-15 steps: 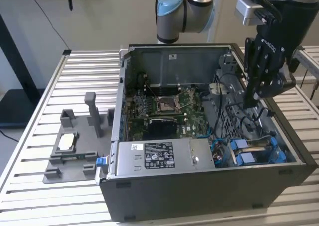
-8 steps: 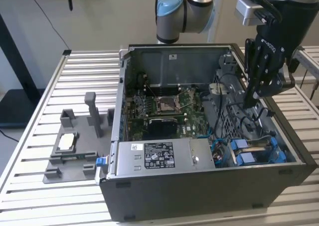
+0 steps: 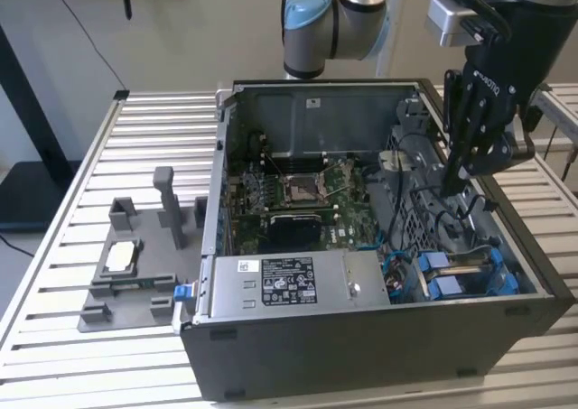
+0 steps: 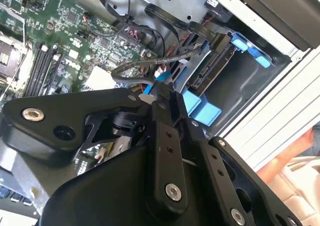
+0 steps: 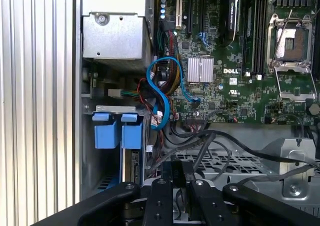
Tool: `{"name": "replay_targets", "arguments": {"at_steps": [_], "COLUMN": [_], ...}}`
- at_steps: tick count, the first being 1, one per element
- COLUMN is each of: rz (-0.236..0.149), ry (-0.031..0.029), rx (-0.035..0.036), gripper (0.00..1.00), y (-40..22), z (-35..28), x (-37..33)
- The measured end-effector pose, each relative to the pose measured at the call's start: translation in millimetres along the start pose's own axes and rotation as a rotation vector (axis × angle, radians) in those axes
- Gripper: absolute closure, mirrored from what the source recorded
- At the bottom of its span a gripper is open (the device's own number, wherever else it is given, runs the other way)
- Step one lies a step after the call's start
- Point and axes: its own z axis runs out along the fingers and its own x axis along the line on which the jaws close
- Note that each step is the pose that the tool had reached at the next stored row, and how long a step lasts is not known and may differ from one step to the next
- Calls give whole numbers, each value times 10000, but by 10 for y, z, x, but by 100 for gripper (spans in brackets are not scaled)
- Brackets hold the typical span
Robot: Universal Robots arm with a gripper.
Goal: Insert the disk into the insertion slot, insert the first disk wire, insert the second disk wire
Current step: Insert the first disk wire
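Note:
The disk (image 3: pixel 466 271) lies in the insertion slot (image 3: pixel 526 287) at the case's corner on the exterior view's right, its blue carrier tabs (image 5: pixel 106 131) showing at the bay's mouth. In the second wrist view the disk (image 4: pixel 210 75) sits edge-on inside the grey bay wall (image 4: pixel 246 86). My gripper (image 3: pixel 458 181) hangs just above the case behind that bay, among black cables. Its fingers are shut in both wrist views (image 4: pixel 161 92) (image 5: pixel 180 165), seemingly on a black disk wire (image 5: pixel 220 138). A small blue and white piece shows at the tips; the grip itself is partly hidden.
The open computer case (image 3: pixel 361 355) stands on a slatted metal table (image 3: pixel 54 337). Inside are the motherboard (image 3: pixel 298 197), a grey power-supply box (image 3: pixel 289 283) and a looped blue cable (image 5: pixel 161 94). A grey fixture (image 3: pixel 135 264) sits on the table at the exterior view's left.

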Motion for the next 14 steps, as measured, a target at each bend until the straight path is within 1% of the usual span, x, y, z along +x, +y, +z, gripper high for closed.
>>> {"name": "replay_targets", "arguments": {"at_steps": [3, 7, 14], "rz": [3, 4, 5], "ry": [-2, 0, -3], "rx": [0, -18, -181], "gripper": [81, 81, 81], "y": [-1, -11, -71], "z": [10, 27, 59], "x": [29, 93, 227]}}
